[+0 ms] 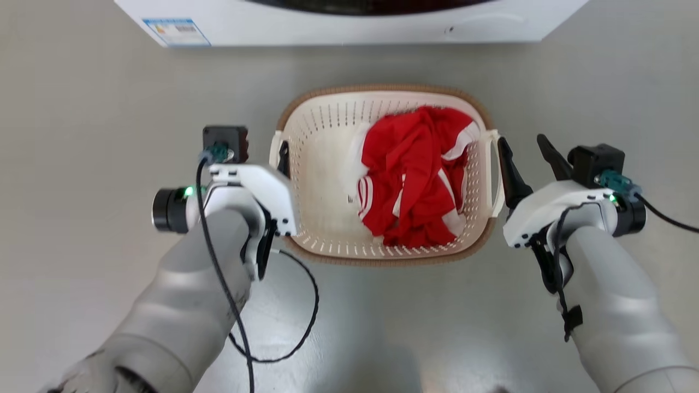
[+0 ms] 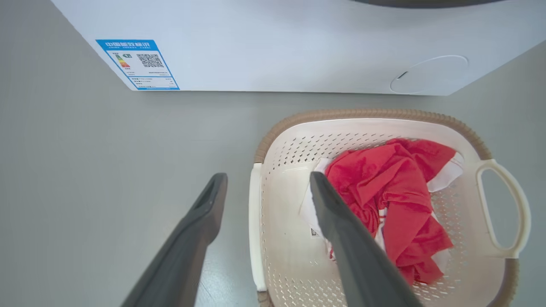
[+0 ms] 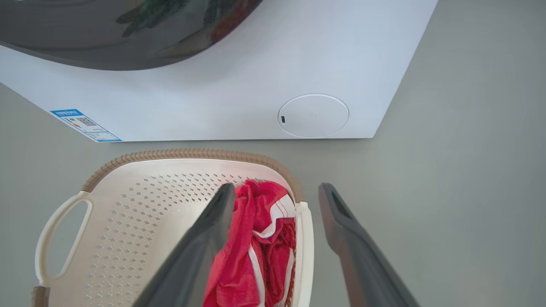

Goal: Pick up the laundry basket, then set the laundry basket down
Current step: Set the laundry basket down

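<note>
In the head view, both pale forearms are stretched forward and down, flanking the laundry basket (image 1: 322,164), which is set on the grey floor (image 1: 109,109) before a white washing machine (image 1: 349,24). A red garment (image 1: 415,174) is heaped inside. The left gripper (image 1: 278,162) is largely hidden under its wrist. The right gripper (image 1: 520,141) is spread wide just beside the basket.

In the left wrist view, the fingers are parted astride the left handle (image 2: 254,221), and nothing is clasped.

In the right wrist view, the right handle (image 3: 305,247) is likewise seen between parted fingers. Contact cannot be told.
</note>
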`<state>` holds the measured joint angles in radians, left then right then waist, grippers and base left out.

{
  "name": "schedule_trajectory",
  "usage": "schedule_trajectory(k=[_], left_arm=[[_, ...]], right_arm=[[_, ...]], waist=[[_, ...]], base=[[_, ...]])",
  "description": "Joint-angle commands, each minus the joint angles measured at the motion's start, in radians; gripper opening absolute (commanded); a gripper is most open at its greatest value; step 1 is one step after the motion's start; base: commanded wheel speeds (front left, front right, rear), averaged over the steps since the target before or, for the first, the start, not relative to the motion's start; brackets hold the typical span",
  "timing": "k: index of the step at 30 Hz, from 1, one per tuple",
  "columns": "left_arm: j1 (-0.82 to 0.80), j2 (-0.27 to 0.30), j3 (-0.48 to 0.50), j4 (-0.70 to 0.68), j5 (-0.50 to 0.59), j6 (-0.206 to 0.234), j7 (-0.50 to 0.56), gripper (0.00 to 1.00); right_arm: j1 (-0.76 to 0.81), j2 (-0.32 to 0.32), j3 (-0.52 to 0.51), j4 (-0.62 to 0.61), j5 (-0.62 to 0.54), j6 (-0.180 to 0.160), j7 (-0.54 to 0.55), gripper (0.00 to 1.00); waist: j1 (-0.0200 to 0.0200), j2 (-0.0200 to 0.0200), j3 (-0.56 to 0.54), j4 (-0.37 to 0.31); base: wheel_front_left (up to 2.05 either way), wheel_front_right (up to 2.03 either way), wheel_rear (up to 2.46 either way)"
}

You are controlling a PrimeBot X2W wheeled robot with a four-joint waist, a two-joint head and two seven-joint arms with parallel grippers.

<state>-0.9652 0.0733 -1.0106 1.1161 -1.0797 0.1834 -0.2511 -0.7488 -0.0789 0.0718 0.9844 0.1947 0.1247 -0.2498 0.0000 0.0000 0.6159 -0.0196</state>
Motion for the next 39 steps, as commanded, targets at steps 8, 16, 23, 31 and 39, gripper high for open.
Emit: schedule_trajectory(k=[8, 16, 23, 31, 39], left_arm=[[0.166, 0.054, 0.213, -0.144, 0.169, 0.025, -0.011, 1.00], [0.322, 0.059, 0.397, -0.247, 0.317, 0.009, -0.011, 1.00], [0.447, 0.049, 0.541, -0.312, 0.409, -0.022, -0.011, 1.00], [0.560, 0.032, 0.676, -0.386, 0.497, -0.061, -0.011, 1.00], [0.641, 0.014, 0.765, -0.451, 0.560, -0.091, -0.011, 1.00]], right_arm=[[0.118, 0.012, -0.014, -0.076, -0.034, 0.006, -0.012, 1.00], [0.189, 0.015, -0.028, -0.128, -0.052, 0.006, -0.012, 1.00], [0.263, 0.018, -0.036, -0.186, -0.058, 0.006, -0.012, 1.00], [0.358, 0.019, -0.051, -0.270, -0.062, 0.006, -0.012, 1.00], [0.424, 0.021, -0.057, -0.321, -0.069, 0.006, -0.012, 1.00]], waist=[[0.0000, 0.0000, -0.143, -0.006], [0.0000, 0.0000, -0.249, -0.010], [0.0000, 0.0000, -0.338, -0.019], [0.0000, 0.0000, -0.423, -0.026], [0.0000, 0.0000, -0.483, -0.033]], base=[[0.00, 0.00, 0.00], [0.00, 0.00, 0.00], [0.00, 0.00, 0.00], [0.00, 0.00, 0.00], [0.00, 0.00, 0.00]])
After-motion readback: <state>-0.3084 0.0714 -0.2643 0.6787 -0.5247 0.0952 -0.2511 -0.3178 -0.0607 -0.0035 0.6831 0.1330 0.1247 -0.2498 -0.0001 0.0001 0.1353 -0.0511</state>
